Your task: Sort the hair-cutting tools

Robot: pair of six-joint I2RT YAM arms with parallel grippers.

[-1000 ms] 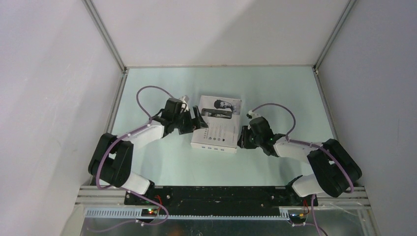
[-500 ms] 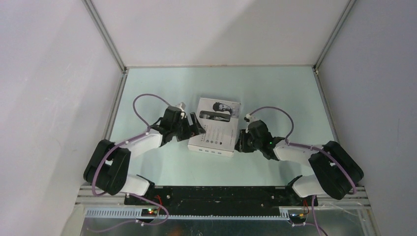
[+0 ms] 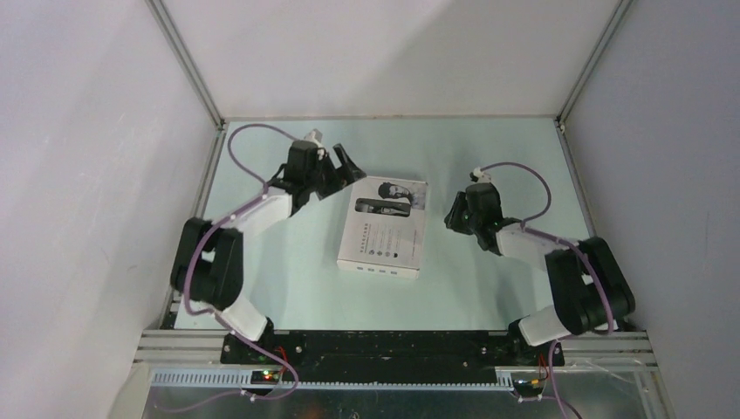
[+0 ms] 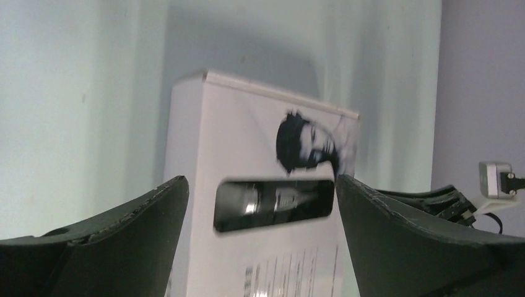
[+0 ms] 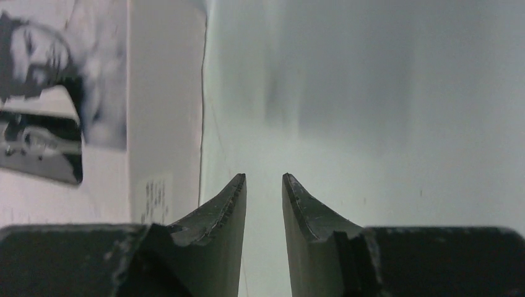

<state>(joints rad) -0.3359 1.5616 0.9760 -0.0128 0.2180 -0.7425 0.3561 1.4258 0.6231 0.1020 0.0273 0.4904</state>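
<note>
Clipper (image 4: 272,204) is the only hair-cutting tool showing, shut inside the box behind a window. Combs, cable and brush are not seen, probably packed in with it.

Table (image 3: 288,279): pale green and smooth.

Box (image 3: 384,240): white card, flat on the table, centre of the top view, long side running up-frame, slightly skewed.

Left gripper (image 3: 346,166): off the box's upper-left corner, apart from it. Fingers spread wide, empty.

Right gripper (image 3: 455,216): just off the box's right edge, not touching. Fingers nearly together with only a slit between them, clamping nothing.

Judgement: nothing is sorted yet, and the step in hand is getting the box open.
- Light card on a slick top will likely skid if pushed from one side, so pin it with one gripper while the other works a flap or end.
- Right fingers must spread before any grasp.
- Keep pressure off the window, which likely flexes.

Clipper's look: a dark body with a bright silver-grey band, lying lengthwise across the window. It is blurred, so finer detail can't be told. A man's face (image 4: 306,142) is printed just above the window.
</note>
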